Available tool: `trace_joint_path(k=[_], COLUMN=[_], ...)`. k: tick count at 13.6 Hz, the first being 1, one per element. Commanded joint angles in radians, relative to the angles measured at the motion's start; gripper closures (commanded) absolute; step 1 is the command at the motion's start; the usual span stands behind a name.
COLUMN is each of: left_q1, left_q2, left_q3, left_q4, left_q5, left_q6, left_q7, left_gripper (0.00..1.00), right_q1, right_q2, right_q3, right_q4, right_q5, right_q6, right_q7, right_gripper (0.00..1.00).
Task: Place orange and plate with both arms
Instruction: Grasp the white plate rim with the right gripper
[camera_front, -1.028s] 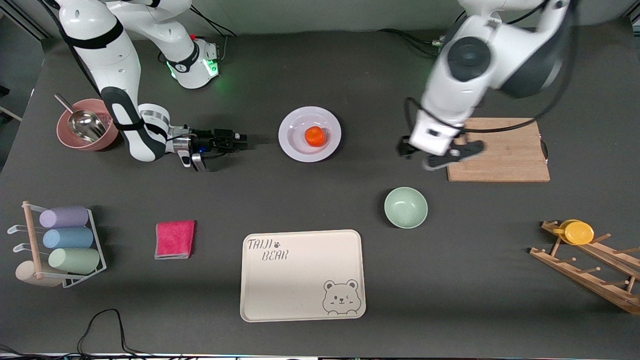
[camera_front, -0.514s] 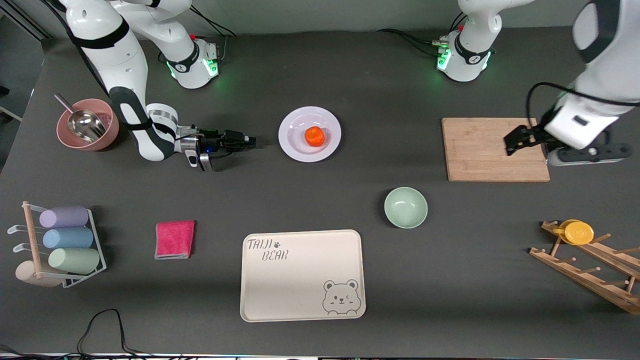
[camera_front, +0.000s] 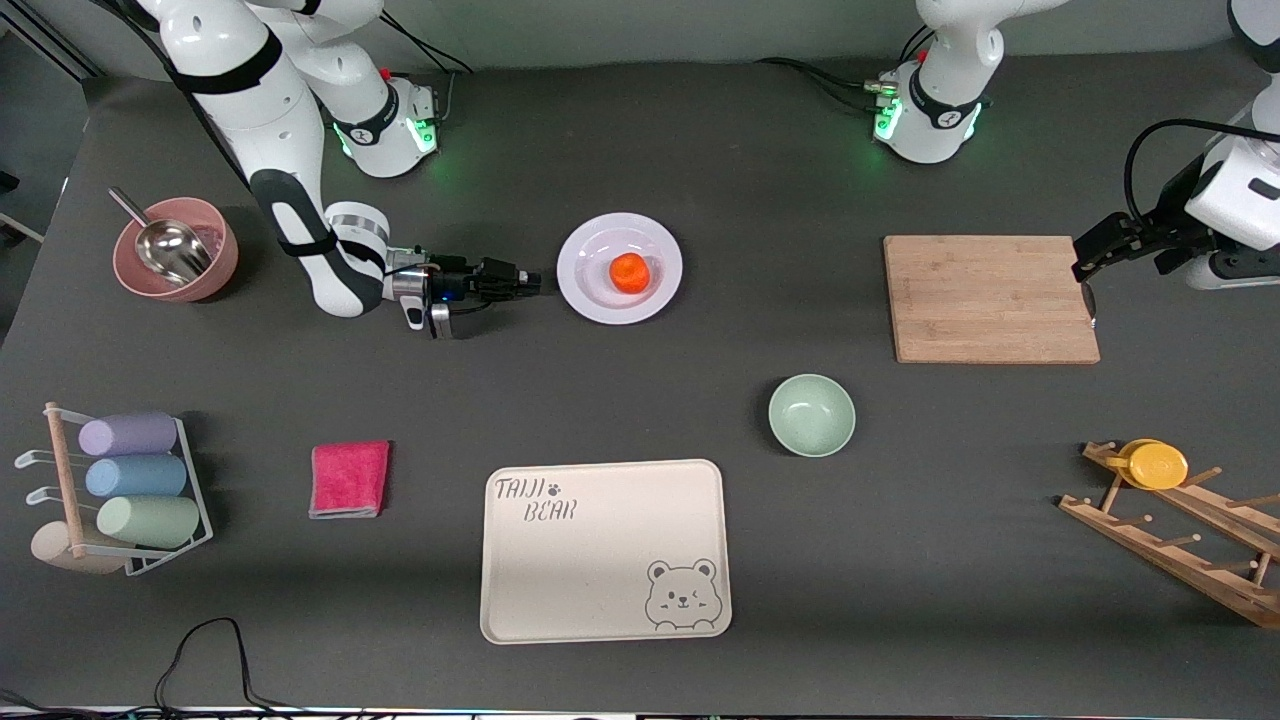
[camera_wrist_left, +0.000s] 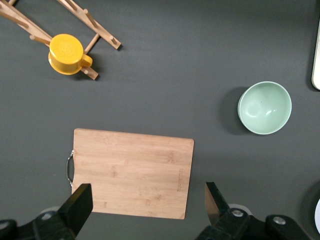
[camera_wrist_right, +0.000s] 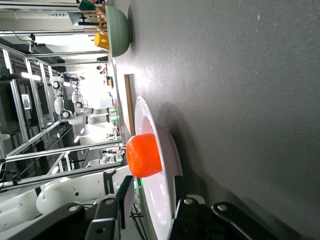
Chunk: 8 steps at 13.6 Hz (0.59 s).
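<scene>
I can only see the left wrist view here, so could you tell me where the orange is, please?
Observer: The orange lies in the plate, mid-table, farther from the front camera than the bear tray.
Operator: Thank you. Where is the right gripper?
Observer: The right gripper is low beside the plate, toward the right arm's end, its fingers open at rim height and holding nothing.
Operator: And where does my own gripper sit in the wider scene?
Observer: The left gripper is up over the end of the cutting board toward the left arm's end of the table, well away from the plate.
</scene>
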Motion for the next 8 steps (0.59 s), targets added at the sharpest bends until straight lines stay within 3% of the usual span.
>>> trace_joint_path(k=[1,6,8], left_q1=[-0.001,-0.001,-0.010], left_q2=[-0.038,-0.048,-0.075], left_q3=[0.012,0.028,0.090], left_q4=[-0.029,-0.035,-0.035], left_q5=[-0.015,-0.009,-0.016], left_q6=[-0.029,-0.054,-0.054], left_q7=[0.020,0.022,0.023], left_gripper=[0.00,0.00,0.00], right_q1=[0.000,0.003,0.003], right_q2=[0.019,0.034,0.048], right_q3=[0.044,0.090,0.102], right_q4=[0.015,0.025,0.025], right_q5=[0.060,0.100,0.123], right_q6=[0.030,0.066,0.066], right_q7=[-0.038,-0.072,-0.097], right_gripper=[0.61,0.61,0.61])
